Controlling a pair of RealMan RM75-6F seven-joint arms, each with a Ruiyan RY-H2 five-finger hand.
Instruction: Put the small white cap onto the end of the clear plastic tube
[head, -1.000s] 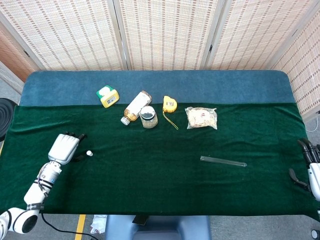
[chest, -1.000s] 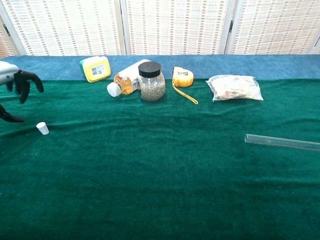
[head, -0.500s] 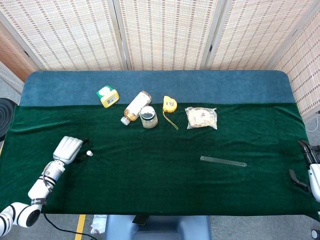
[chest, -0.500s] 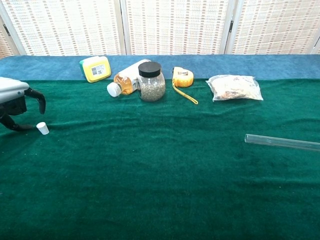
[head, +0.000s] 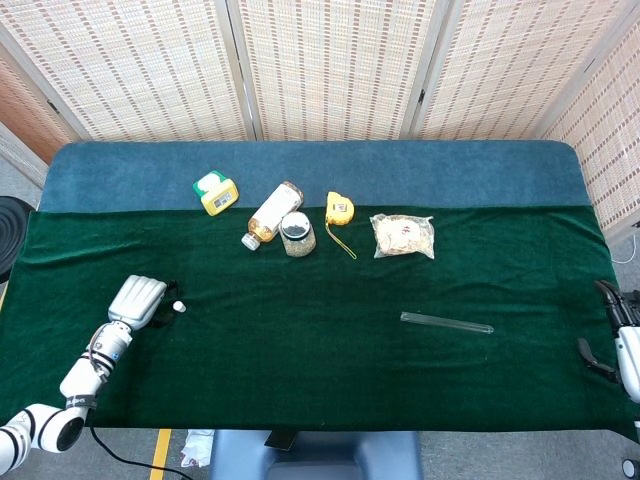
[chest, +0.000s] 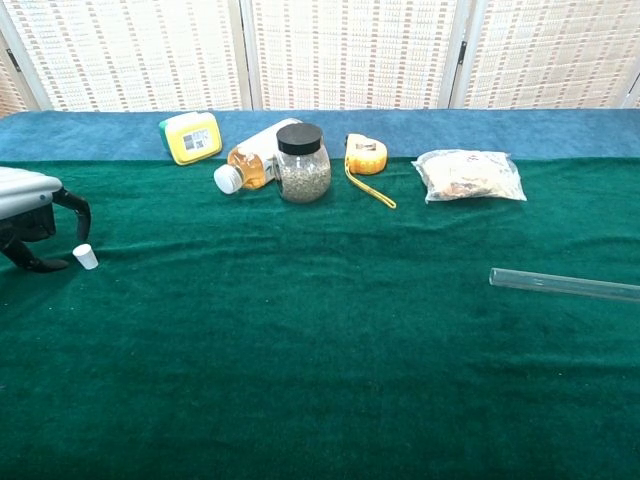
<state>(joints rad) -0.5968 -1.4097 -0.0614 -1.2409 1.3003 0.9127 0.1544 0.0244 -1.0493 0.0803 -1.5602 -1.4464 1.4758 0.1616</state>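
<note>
White cap (chest: 86, 257) beside left hand (chest: 30, 215), untouched

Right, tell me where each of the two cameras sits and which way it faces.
Head view: high above the near table edge, looking steeply down; shows left hand with forearm, right hand at the right border.
Chest view: low at the near edge, looking obliquely down across toward the screens; only the left hand shows.
Shared: white cap, clear tube, glass jar.

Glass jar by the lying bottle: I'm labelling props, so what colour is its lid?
Black. The jar's lid shows best in the chest view.
</note>
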